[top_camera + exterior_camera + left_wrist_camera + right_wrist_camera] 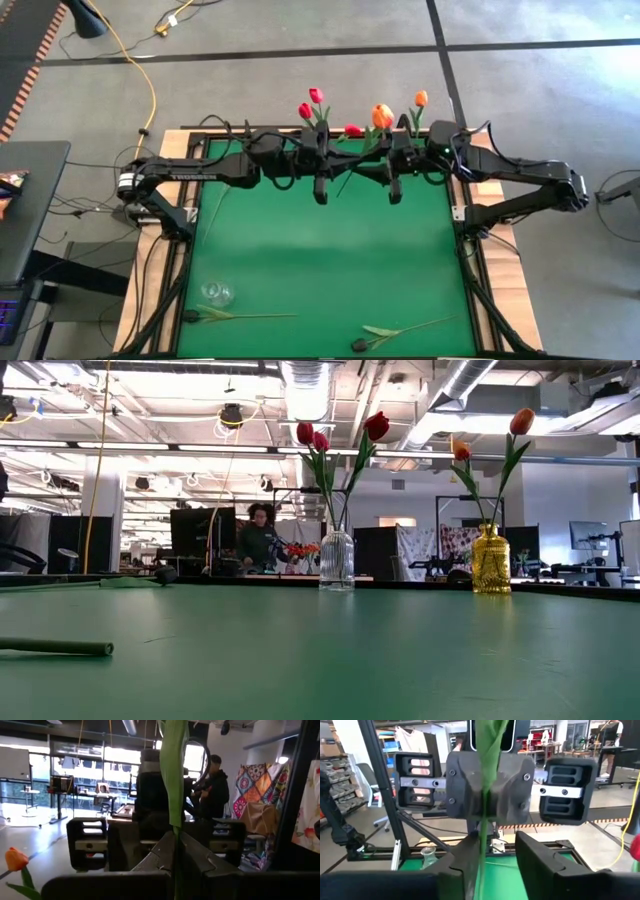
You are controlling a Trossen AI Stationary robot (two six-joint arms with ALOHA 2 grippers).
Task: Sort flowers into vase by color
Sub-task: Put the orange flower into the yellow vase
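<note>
- The left gripper (176, 851), held above the far side of the green table (320, 260), has its fingers pressed together on the long thin green stem (174, 780) of an artificial tulip whose bud is orange
- The right gripper (496, 851) faces it with its fingers apart around the same stem, which lies against one finger; a grip that closes off-centre could bend the stem or let it pivot
- If the left lets go before the right has a firm hold, the flower would likely drop onto the table
- A bud misjudged in the hand-over risks landing in the wrong vase
- A small clear glass vase (217, 293) sits near the front left, apparently empty, with two dark-headed tulips (240, 316) lying beside it
- The ribbed clear glass vase (336, 560) holds three red tulips (377, 425)
- The amber glass vase (491, 560) holds two orange tulips (520, 420)
</note>
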